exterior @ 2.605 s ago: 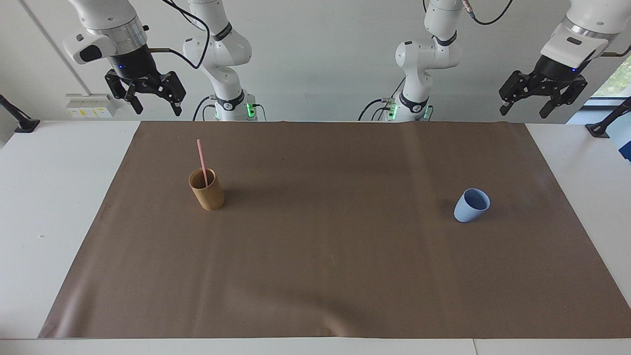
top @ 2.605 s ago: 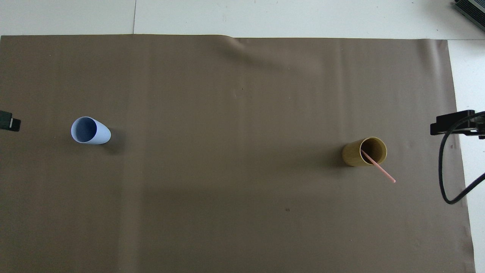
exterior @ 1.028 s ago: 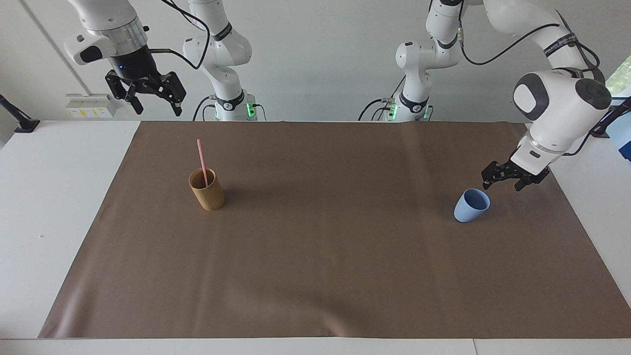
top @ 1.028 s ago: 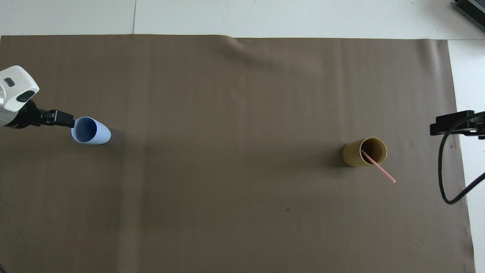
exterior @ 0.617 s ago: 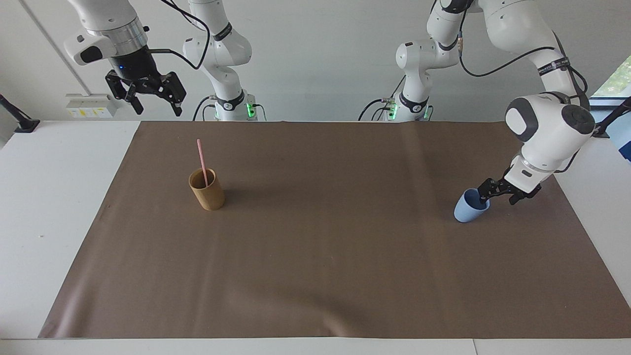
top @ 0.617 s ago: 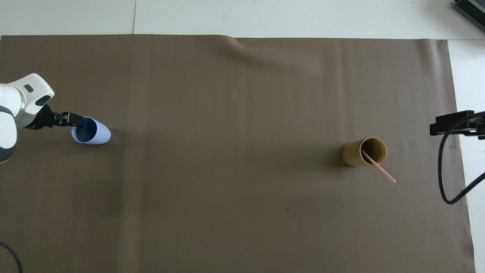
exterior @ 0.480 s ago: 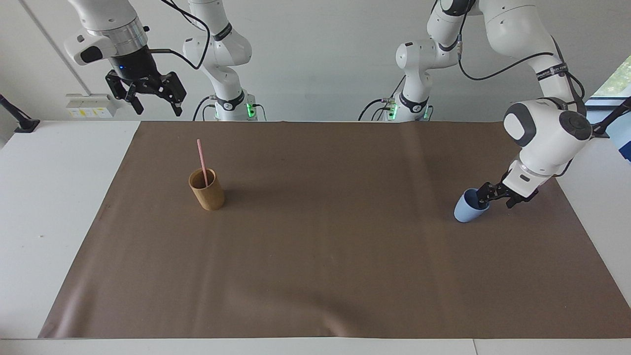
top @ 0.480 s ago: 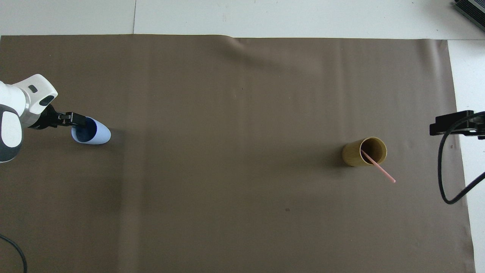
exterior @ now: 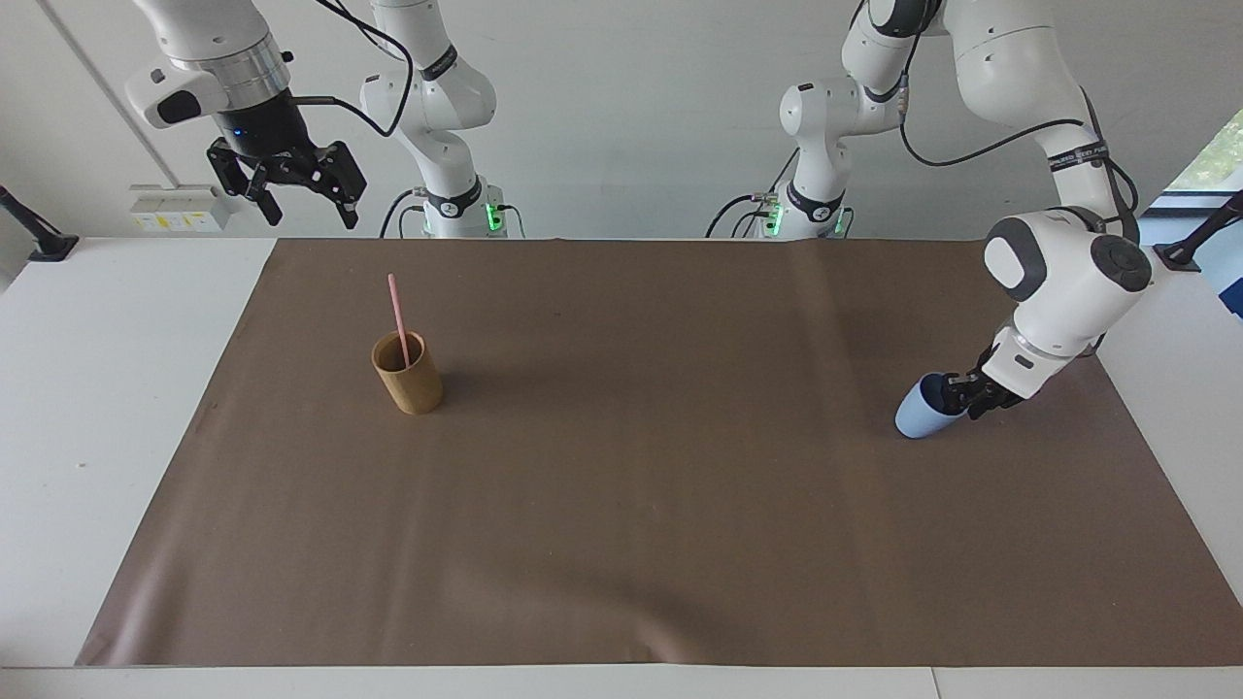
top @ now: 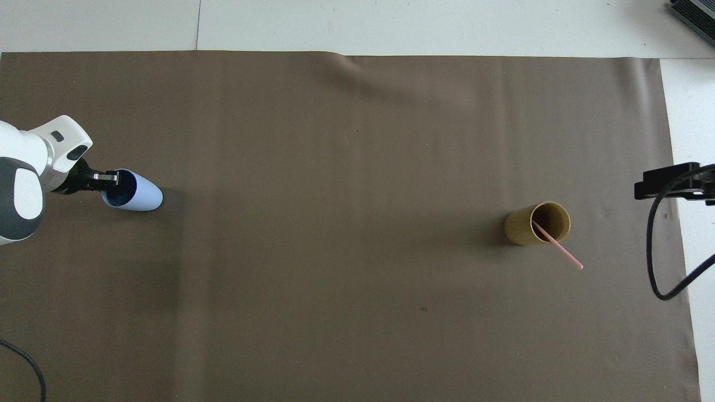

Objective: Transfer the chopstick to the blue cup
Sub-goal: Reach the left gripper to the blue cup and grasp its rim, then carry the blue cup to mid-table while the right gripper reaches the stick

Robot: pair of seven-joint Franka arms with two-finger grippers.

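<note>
On brown matte paper (exterior: 621,505), left jaws pinching smooth blue cup (exterior: 918,416) rim; right jaws wide

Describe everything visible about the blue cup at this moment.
The blue cup is small, light blue, matte and handleless, narrowing to a rounded base. It sits on the brown mat at the left arm's end of the table, standing upright with its mouth facing up toward the left gripper. The gripper's fingertips are at the rim, one reaching inside the mouth. Nothing shows inside the cup.

White table (exterior: 117,388) w/ brown mat (exterior: 641,505); tan cup (exterior: 409,374), blue cup (exterior: 921,416) on mat.
</note>
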